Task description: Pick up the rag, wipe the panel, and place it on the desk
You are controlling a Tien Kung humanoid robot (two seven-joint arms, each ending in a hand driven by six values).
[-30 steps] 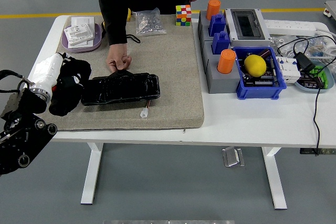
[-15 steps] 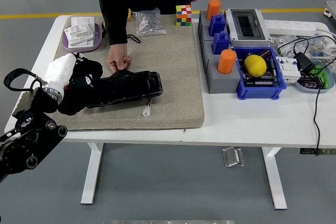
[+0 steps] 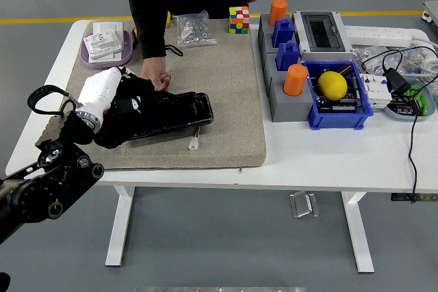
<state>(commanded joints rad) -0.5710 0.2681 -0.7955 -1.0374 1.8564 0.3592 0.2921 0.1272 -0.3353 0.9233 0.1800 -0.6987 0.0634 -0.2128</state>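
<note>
White worktop (image 3: 321,162), grey mat (image 3: 226,100) over its left half. Near the mat's middle I log: black panel (image 3: 174,114); my left hand (image 3: 120,104), fingers clamped on the black rag (image 3: 130,111) pressed against the panel's left end; person's hand (image 3: 159,80) at its far edge.

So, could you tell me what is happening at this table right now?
The robot's left hand, reaching in from the left, holds a black rag against the left end of a glossy black panel lying on the grey mat. A person standing at the far side steadies the panel's far edge with one hand. The rag is bunched over the panel's left end, so the wiping appears to be under way. The robot's right arm is not visible.
</note>
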